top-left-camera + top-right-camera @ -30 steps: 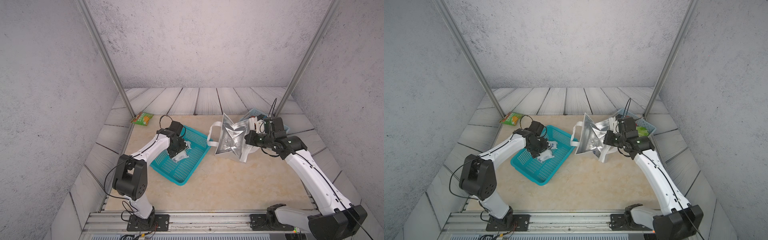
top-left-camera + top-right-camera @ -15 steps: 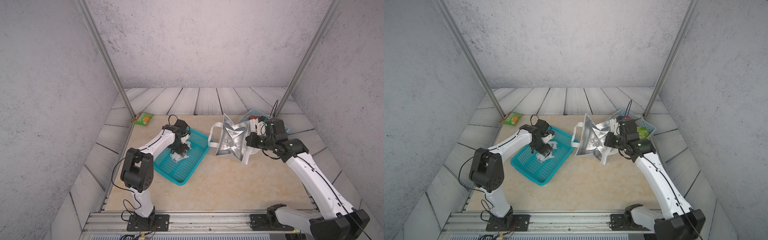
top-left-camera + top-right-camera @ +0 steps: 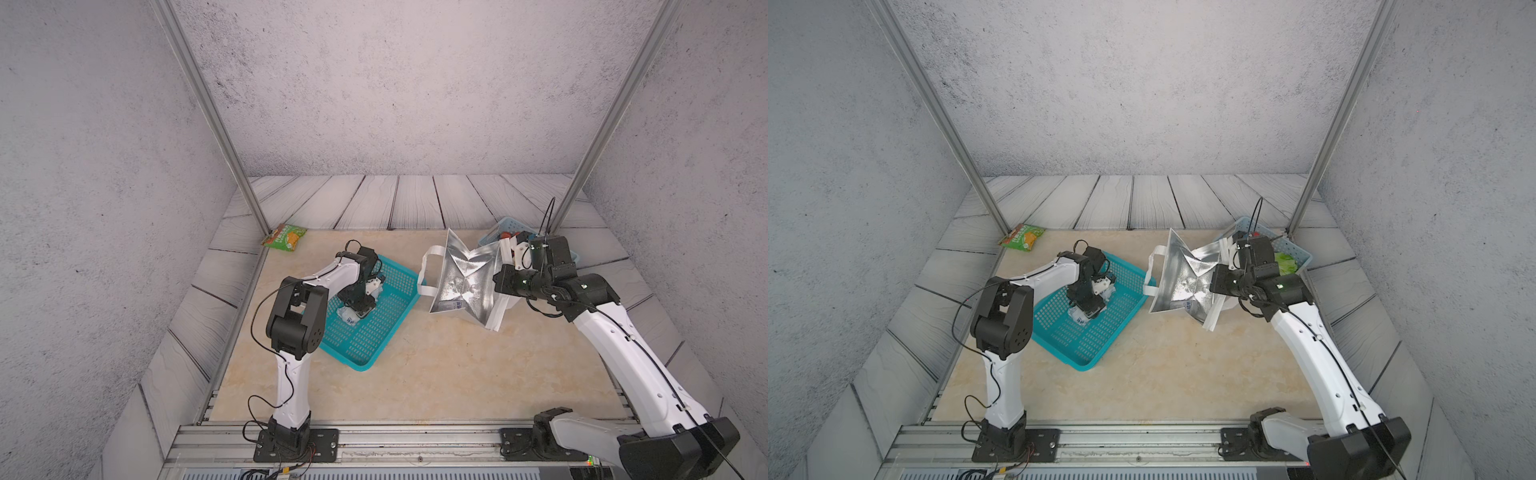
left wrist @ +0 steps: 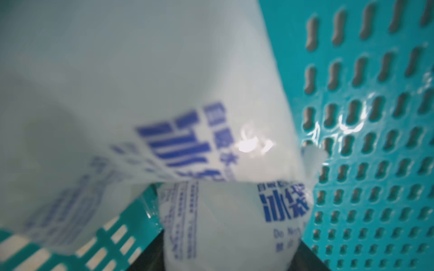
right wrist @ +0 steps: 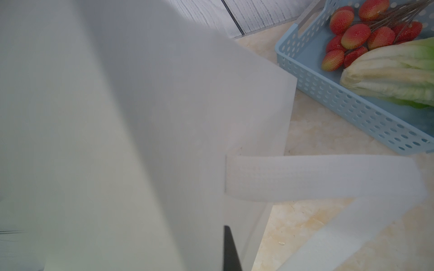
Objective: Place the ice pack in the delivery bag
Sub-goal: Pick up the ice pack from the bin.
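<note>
My worry was a bad pinch. The white, blue-printed plastic ice pack point(image 4: 230, 223) lay directly under the left gripper point(image 3: 360, 306) in the teal mesh basket point(image 3: 374, 340). A second pack overlapped it, so both could lift together, or the slick film could slip. I could not tell whether those jaws had closed on it. The right gripper point(image 3: 500, 289) was pinched shut on the rim of the white, foil-lined delivery bag point(image 3: 465, 274). A slip there would collapse the mouth.
</note>
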`<state>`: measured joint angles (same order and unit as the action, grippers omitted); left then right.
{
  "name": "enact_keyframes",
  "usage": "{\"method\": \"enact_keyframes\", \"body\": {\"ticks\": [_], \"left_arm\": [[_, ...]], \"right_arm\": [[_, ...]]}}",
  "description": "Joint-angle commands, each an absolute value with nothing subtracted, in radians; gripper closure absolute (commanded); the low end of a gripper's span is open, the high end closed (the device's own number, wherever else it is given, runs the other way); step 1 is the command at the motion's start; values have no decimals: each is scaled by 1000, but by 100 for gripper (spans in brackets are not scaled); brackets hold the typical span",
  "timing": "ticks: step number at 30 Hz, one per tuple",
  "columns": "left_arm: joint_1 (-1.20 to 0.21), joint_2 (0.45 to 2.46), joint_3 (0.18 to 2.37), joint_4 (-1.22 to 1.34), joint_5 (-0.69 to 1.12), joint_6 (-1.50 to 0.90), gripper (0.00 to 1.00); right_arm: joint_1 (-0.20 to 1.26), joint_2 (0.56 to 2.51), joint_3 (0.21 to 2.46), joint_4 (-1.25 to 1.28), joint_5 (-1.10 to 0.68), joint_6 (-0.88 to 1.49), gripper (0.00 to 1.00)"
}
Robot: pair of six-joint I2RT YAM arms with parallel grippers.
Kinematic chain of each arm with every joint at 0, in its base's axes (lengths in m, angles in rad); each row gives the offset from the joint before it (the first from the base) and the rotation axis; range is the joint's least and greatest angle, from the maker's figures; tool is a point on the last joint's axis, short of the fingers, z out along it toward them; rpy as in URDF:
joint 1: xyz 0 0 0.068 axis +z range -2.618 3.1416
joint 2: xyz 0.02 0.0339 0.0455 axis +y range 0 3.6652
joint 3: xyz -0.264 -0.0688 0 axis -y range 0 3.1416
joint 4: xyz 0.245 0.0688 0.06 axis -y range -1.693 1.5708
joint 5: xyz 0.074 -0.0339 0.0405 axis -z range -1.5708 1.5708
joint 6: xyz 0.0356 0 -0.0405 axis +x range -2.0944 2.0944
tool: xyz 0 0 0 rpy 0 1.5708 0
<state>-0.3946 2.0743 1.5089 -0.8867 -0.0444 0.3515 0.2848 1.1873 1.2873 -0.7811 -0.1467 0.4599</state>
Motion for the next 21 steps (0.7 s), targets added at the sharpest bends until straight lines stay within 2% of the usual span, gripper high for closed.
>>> {"method": "enact_keyframes", "body": {"ticks": [1,5,8,10,14,17,19,21], "left_arm": [[-394,2044,1444,-884,-23,331,34],[-394,2008,1397,-858,-37,312,45],[-394,1943,1427,-903,5,263,70],[-394,1866,1459,-945,72,207,78],[-394,1636,1487,-900,366,44,79],[-410,1480,1411,-594,709,-292,80],[-469,1439,1372,-371,783,-492,80],[-589,1458,1448,-374,721,-489,80]], "right_arm": [[281,1178,1306,-781,-126,458,100],[282,1178,1302,-772,-126,462,100],[282,1176,1305,-769,-124,461,100],[281,1173,1302,-766,-124,460,100],[282,1163,1275,-744,-131,469,100],[281,1166,1259,-729,-139,475,100],[282,1171,1255,-721,-143,476,100],[281,1179,1258,-716,-151,476,100]]}}
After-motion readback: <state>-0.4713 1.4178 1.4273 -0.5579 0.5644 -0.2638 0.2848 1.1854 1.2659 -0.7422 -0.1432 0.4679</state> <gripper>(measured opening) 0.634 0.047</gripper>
